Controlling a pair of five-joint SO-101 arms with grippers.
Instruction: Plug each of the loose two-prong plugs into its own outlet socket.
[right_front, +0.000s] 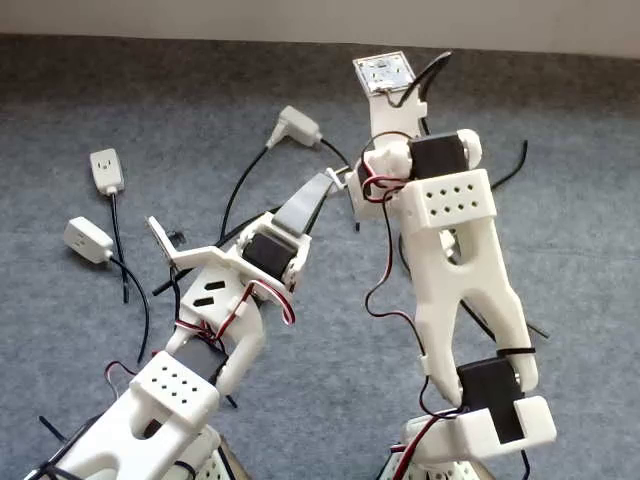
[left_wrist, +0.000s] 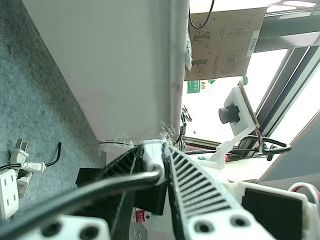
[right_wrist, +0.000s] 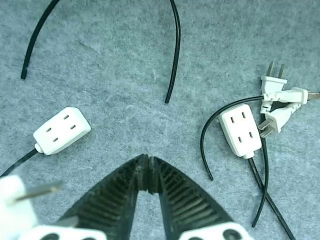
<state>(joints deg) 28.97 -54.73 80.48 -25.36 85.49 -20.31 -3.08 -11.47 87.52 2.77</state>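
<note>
Left pincer (left_wrist: 157, 150): clamped on the held plug (left_wrist: 152, 160). The white body sits between the tips of the jaws.
Black cord (left_wrist: 100, 187): runs back from the held plug along the jaws toward the wrist.
Left pincer from above (right_front: 328, 183): raised off the worktop (right_front: 560, 250), angled toward the other arm, tip close to that arm's wrist.
Right pincer (right_wrist: 146, 160): jaws pressed together with nothing between them, poised over the grey worktop.
Blurred plug (right_wrist: 22, 200): white with one metal prong, just beside the right pincer. I cannot tell whether it is the held one.
First socket (right_wrist: 61, 130): white, face up on the worktop to one side of the right pincer, slots bare.
Second socket (right_wrist: 240, 131): white, face up on the other side, well apart from the first socket, slots bare.
Loose plug (right_wrist: 274, 84): two prongs free, lying just beside the second socket.
Second loose plug (right_wrist: 272, 121): touching the loose plug, also unplugged, beside the same socket.
Stray cord (right_wrist: 172, 50): a black length lying on the worktop beyond the right pincer.
High-view sockets: white socket (right_front: 107, 170) and lower socket (right_front: 85, 238) lie near each other, each on its own black lead.
Filled socket (right_front: 297, 126): white, with a plug in it and a black lead from each end, apart from those two sockets.
</note>
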